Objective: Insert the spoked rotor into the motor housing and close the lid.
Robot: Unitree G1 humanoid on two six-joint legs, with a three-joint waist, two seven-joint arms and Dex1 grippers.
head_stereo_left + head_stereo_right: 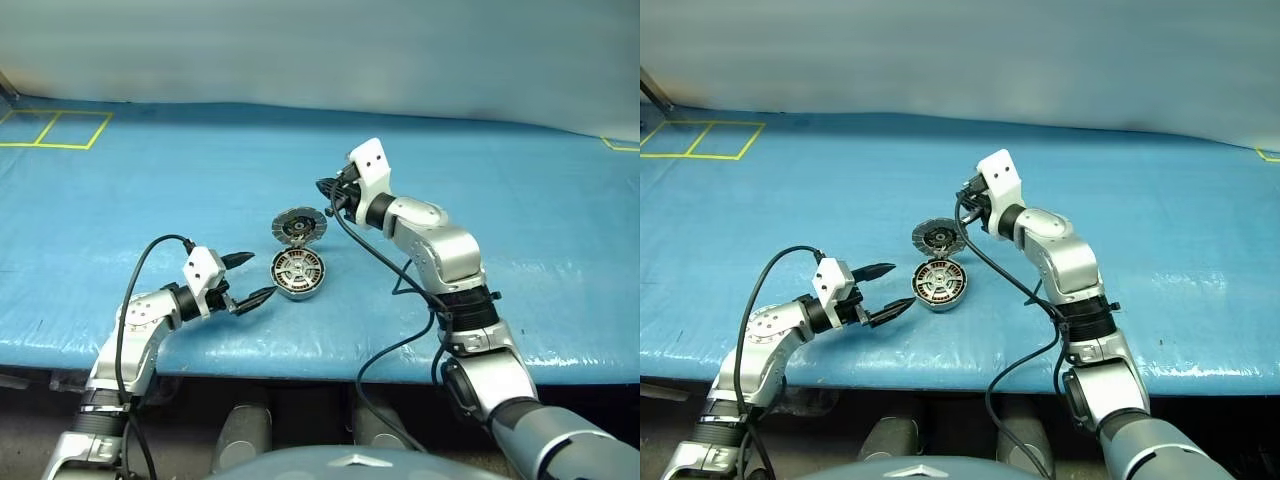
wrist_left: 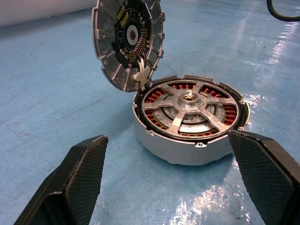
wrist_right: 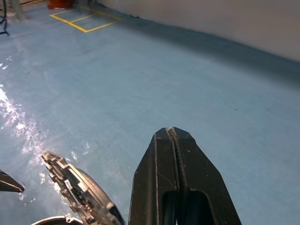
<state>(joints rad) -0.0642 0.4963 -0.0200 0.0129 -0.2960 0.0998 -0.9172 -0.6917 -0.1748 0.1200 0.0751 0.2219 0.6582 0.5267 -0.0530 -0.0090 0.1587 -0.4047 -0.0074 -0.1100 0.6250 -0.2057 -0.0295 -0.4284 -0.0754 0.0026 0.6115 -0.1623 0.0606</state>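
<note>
The motor housing (image 2: 187,145) stands on the blue table just beyond my left gripper (image 1: 261,275), which is open with nothing between its fingers (image 2: 79,183). The spoked rotor (image 2: 190,101) lies flat inside the housing, its silver spokes over the copper windings. The lid (image 2: 129,40) stands open, tilted up on its hinge at the housing's far edge, with its dark inner face towards me. My right gripper (image 1: 323,187) is shut and empty. It hovers above the table, right of the lid (image 1: 299,225) and a little beyond it, clear of both lid and housing.
The blue table (image 1: 500,200) stretches wide on all sides, with its front edge (image 1: 300,375) close below the housing. Yellow tape squares (image 1: 55,128) mark the far left corner. A black cable (image 1: 375,265) hangs from my right arm near the housing.
</note>
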